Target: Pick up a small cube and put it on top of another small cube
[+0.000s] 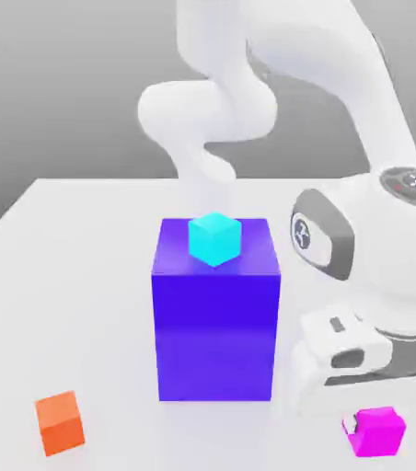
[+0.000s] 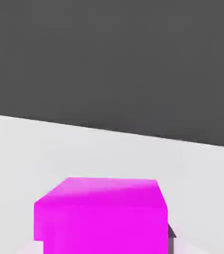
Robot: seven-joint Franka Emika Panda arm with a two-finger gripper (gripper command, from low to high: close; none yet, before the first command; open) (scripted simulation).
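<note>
Exterior view: end effector (image 1: 370, 425) pinching small magenta cube (image 1: 377, 432) on white table (image 1: 83, 230).

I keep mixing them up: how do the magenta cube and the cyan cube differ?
The magenta cube lies low on the white table, in the shut gripper; the cyan cube sits free atop the big blue block. Both are small and plain-faced.

Magenta small cube (image 2: 100, 213) on white table (image 2: 44, 149)
</note>
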